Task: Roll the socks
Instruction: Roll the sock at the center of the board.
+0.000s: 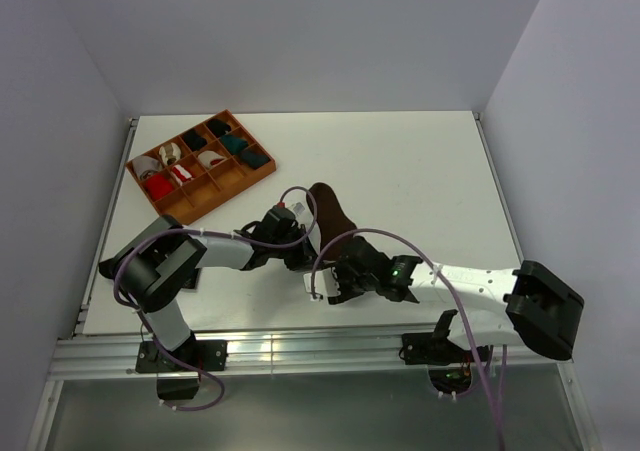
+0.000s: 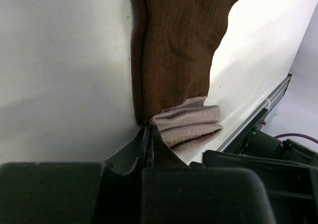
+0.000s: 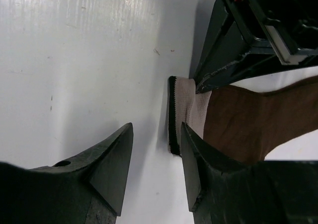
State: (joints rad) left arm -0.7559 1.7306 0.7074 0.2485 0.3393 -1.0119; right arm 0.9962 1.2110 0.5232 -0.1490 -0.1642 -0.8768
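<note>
The dark brown socks [image 1: 329, 211] lie flat on the white table in front of both arms. Their brown leg [image 2: 174, 50] runs away from the left wrist camera, and the pale pinkish cuff [image 2: 191, 127] is folded over at the near end. My left gripper [image 2: 147, 128] is shut, its tips touching the corner where cuff meets brown fabric; I cannot tell whether fabric is pinched. My right gripper [image 3: 156, 132] is open at the cuff [image 3: 191, 105], with bare table and part of the cuff's dark edge between its fingers. From above, the left gripper [image 1: 303, 256] and right gripper [image 1: 325, 283] meet over the cuff end.
A brown wooden tray [image 1: 229, 195] with red, white, teal and dark sock bundles stands at the back left. The table's near edge with its metal rail [image 2: 278, 92] runs close in front of the cuff. Grey walls enclose the table.
</note>
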